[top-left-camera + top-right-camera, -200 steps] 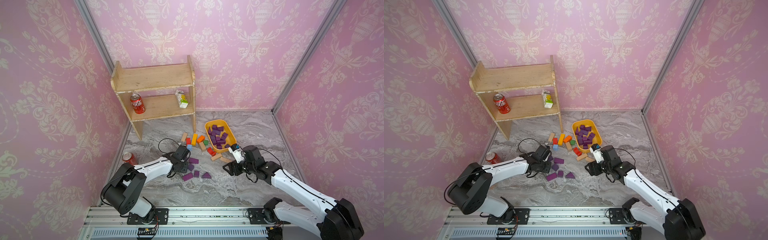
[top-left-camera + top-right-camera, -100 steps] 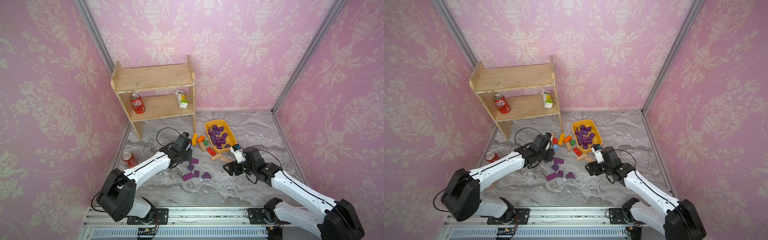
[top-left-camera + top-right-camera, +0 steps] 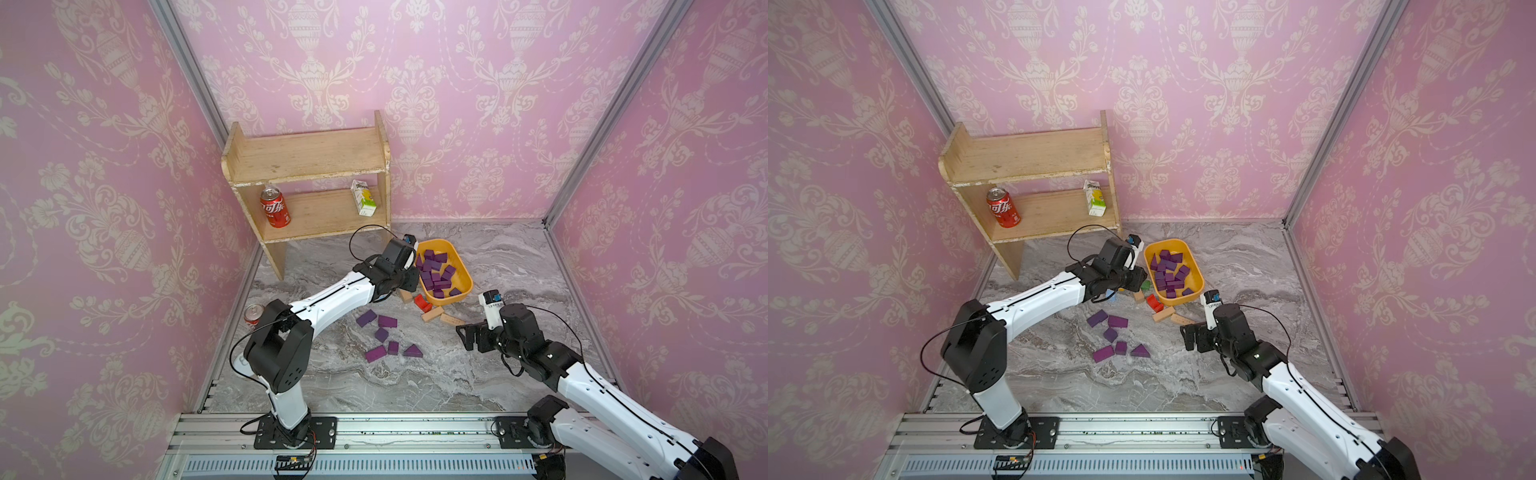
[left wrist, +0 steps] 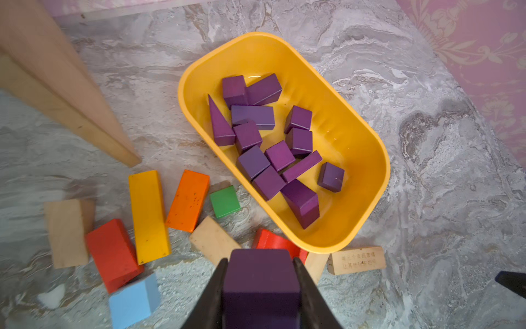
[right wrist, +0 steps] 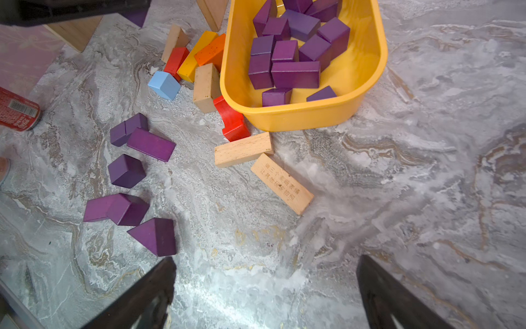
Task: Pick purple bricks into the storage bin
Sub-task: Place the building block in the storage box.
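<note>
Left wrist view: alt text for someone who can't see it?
The left gripper is shut on a purple brick, with the yellow storage bin ahead, holding about a dozen purple bricks. Coloured and tan blocks lie beside it.

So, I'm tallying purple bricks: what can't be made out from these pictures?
Held purple brick: left wrist view, bottom edge cuts it off; full shape unknown.
Left gripper: in both top views, its own wrist hides the jaws and brick.
Storage bin: right wrist view, top edge cuts off its far end.
Binned purple bricks: every view, upper ones cover lower ones; count uncertain.
</note>
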Controlling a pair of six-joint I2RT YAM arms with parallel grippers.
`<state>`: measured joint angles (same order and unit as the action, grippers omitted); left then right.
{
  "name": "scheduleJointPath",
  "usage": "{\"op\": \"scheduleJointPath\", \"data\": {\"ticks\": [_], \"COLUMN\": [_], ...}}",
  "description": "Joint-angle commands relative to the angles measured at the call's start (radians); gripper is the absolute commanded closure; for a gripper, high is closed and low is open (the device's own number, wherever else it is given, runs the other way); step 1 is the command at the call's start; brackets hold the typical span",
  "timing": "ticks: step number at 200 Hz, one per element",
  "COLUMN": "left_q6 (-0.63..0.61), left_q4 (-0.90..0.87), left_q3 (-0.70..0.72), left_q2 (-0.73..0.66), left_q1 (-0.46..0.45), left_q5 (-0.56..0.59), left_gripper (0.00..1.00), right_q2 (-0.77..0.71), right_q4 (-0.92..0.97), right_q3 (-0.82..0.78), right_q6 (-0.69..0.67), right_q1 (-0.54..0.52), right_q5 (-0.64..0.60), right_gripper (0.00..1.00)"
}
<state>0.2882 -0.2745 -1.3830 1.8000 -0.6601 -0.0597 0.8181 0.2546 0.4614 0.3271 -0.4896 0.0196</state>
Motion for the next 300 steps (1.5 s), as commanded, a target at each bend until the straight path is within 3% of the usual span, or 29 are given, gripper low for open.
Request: {"op": "scheduleJointPath", "data": {"ticks": [1,142,159,183,199,246,300], "left_q6": [-0.012,0.052,0.054,0.066,0.059,0.040,-0.037], "left_q4": [0.058,-0.017,-0.021,-0.025,-0.029,-0.016,0.176], "left_q3": [-0.091,-0.452,-0.465,-0.468,-0.467,-0.408,0.002], "left_q2": [0.066,0.446,0.457,0.455,0.447,0.360,-0.034], "left_q1": [-0.027,-0.087,-0.090,-0.091,-0.091,-0.091,-0.087], "left_q5": [-0.054,-0.086,-0.085,-0.057,-0.048,0.014,0.187], "left_gripper": [0.71,0.69,0.63,0.40,0.35,0.33,0.27], "right_q2": [-0.024,-0.065,-0.076,-0.072,-0.058,-0.017,0.015], "right_q4": [-0.024,-0.034,-0.035,-0.043,-0.047,-0.052,-0.051], "right_q3": [-0.039,-0.098,-0.104,-0.113,-0.109,-0.085,-0.027], "right_q6": [0.047,0.018,0.027,0.037,0.031,-0.001,-0.014], "right_q1": [0.011,0.043,0.047,0.055,0.059,0.059,0.050], "right_q5": [-0.036,-0.006,-0.020,-0.025,-0.006,0.067,0.195], "right_gripper": [0.00,0.00,0.00,0.00,0.00,0.00,0.01]}}
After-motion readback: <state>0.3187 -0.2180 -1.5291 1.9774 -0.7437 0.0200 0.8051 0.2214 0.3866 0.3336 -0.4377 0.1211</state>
